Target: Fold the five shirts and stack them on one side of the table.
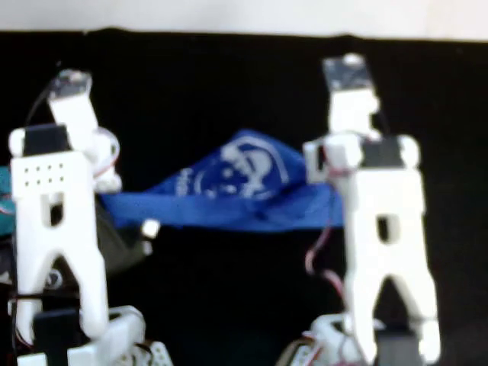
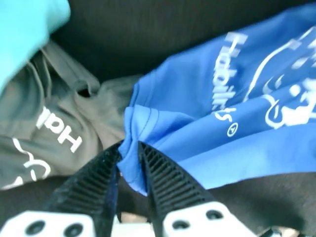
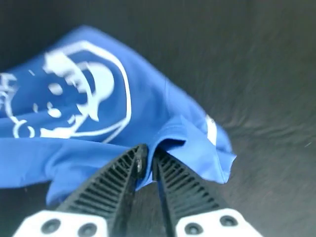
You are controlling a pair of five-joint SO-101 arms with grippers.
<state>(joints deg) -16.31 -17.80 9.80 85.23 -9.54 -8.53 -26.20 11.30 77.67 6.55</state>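
The blue shirt (image 1: 236, 191) hangs stretched across the middle of the high view. It is held at both ends and peaks at the centre, where a white printed emblem faces the camera. Its lower hem runs as a nearly straight band between the two arms. It seems lifted off the black bench (image 1: 229, 91), though the high view is too soft to say whether any part touches the surface.

The left end effector (image 2: 129, 148) is clamped on a bunched corner of the blue shirt. Its ribbed black fingers (image 2: 168, 177) stand almost together, with a fold of blue cloth pinched between them and spilling past the tips. The right end effector (image 3: 147, 155) grips the opposite end the same way, its fingers nearly meeting over a crease of fabric (a small white tag shows on the cloth just beside them).

In the high view the left arm (image 1: 57, 221) stands at the left of the frame and the right arm (image 1: 385, 229) at the right. Their white frames cover both grasped ends of the shirt. A grey shirt (image 2: 54, 128) with white lettering lies crumpled on the bench just beside the left end effector, touching the blue cloth. A teal shirt (image 2: 24, 29) overlaps the grey one's far side and is cut off by the frame edge.
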